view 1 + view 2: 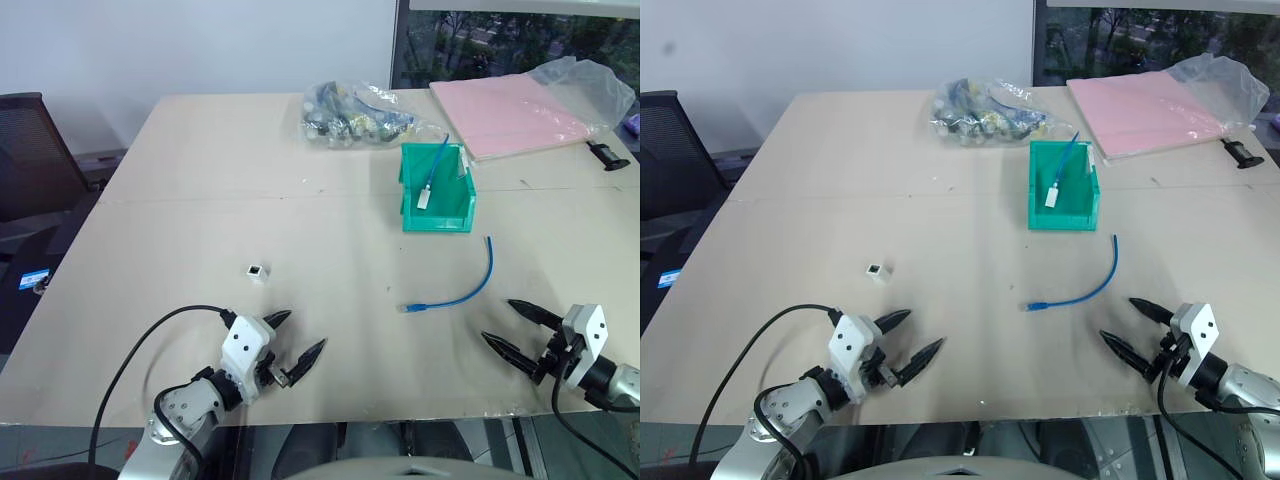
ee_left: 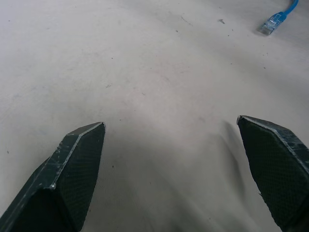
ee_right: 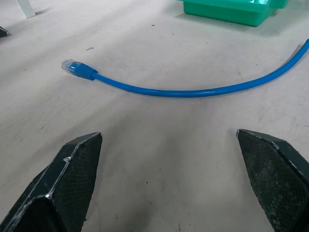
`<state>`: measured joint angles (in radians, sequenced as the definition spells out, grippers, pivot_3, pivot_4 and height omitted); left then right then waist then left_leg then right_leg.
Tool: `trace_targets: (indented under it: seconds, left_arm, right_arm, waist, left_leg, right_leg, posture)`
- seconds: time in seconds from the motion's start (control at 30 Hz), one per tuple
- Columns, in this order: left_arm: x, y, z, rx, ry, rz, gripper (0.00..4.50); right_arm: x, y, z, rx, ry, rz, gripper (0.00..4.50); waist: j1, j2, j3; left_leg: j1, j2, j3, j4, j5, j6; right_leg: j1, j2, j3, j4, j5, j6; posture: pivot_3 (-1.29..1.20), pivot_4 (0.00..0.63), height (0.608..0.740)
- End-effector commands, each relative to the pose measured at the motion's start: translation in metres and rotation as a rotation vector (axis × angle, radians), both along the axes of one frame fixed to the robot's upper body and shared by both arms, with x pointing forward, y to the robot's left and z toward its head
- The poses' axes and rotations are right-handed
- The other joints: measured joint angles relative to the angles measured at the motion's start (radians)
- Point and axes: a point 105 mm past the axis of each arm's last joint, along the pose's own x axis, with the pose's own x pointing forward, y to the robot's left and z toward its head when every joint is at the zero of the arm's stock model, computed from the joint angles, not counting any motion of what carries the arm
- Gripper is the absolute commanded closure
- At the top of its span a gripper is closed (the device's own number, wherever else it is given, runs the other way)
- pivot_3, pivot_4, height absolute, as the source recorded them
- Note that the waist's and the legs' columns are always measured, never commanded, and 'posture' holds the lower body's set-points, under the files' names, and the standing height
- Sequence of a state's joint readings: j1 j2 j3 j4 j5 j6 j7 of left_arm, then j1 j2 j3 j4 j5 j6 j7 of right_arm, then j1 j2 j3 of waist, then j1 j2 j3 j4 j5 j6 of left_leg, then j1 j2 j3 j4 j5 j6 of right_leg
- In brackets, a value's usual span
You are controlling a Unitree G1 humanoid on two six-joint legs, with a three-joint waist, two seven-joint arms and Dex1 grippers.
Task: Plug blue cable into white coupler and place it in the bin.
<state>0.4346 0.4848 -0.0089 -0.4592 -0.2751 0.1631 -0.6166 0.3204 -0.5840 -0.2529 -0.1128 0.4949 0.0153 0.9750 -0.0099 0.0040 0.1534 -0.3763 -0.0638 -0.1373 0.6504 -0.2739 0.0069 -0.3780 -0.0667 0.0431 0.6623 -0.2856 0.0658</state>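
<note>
Your blue cable lies curved and loose on the tabletop, between the green bin and your right end effector, its clear plug end pointing toward the tabletop's middle. The white coupler sits alone well to the left, just beyond your left end effector. From the head views you see a second blue cable with a white piece already inside the bin; the right wrist view gives you the loose cable's plug close up and just the bin's front lip. Both end effectors hover low near the tabletop's front edge, fingers spread wide, grasping nothing, angled inward toward each other. Farther back lie a clear bag of cables and a pink sheet.
</note>
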Motion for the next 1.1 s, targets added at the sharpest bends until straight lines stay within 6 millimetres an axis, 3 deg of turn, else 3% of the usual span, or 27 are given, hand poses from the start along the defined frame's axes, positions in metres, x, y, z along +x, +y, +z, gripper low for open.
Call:
trace_targets:
  seconds: [0.03, 0.6, 0.73, 0.9, 1.0, 1.1]
  left_arm:
    - [-0.001, 0.005, -0.001, 0.014, 0.018, 0.005, 0.00]
    - [0.007, -0.012, 0.022, 0.038, -0.015, -0.082, 0.00]
    - [0.018, -0.035, 0.035, 0.103, -0.063, -0.307, 0.00]
    - [0.019, -0.064, 0.028, 0.263, -0.043, -0.719, 0.00]
    - [0.039, -0.083, 0.038, 0.252, -0.057, -0.806, 0.00]
    - [0.046, -0.100, 0.043, 0.218, -0.063, -0.874, 0.00]
  right_arm:
    - [-0.002, 0.000, 0.009, -0.016, -0.041, 0.016, 0.11]
    - [-0.004, -0.001, 0.010, -0.026, -0.044, 0.032, 0.11]
    - [-0.014, 0.012, 0.014, 0.009, -0.032, 0.121, 0.11]
    - [-0.022, 0.031, 0.017, 0.023, -0.023, 0.242, 0.11]
    - [-0.021, 0.037, 0.021, 0.019, -0.049, 0.257, 0.11]
    - [-0.018, 0.037, 0.030, 0.033, -0.091, 0.230, 0.11]
  waist:
    - [0.000, 0.000, 0.000]
    - [0.003, -0.001, 0.000]
    - [0.013, 0.000, 0.001]
    - [0.015, -0.001, 0.000]
    - [0.012, -0.001, 0.001]
    - [0.013, -0.003, 0.002]
  left_leg:
    - [0.000, 0.000, 0.000, 0.000, 0.000, 0.000]
    - [0.000, 0.000, 0.000, 0.000, 0.000, 0.000]
    - [-0.001, 0.000, -0.001, 0.000, 0.000, 0.000]
    - [-0.001, -0.001, 0.000, 0.001, 0.000, 0.000]
    - [-0.001, -0.001, -0.001, 0.000, 0.000, 0.000]
    - [-0.002, -0.001, -0.001, 0.002, 0.000, 0.000]
  right_leg:
    - [0.000, 0.000, 0.000, 0.000, 0.000, 0.000]
    - [0.000, 0.000, 0.000, 0.000, 0.000, 0.000]
    - [0.000, 0.000, -0.001, 0.000, 0.000, 0.000]
    - [0.000, 0.004, -0.001, 0.000, 0.000, 0.000]
    - [0.000, 0.005, -0.001, 0.000, 0.000, 0.000]
    - [0.000, 0.005, -0.002, 0.000, 0.000, 0.000]
  posture:
    - [0.00, 0.150, 0.740]
    - [0.00, 0.150, 0.740]
    - [0.00, 0.150, 0.740]
    - [0.00, 0.150, 0.740]
    - [0.00, 0.150, 0.740]
    - [0.00, 0.150, 0.740]
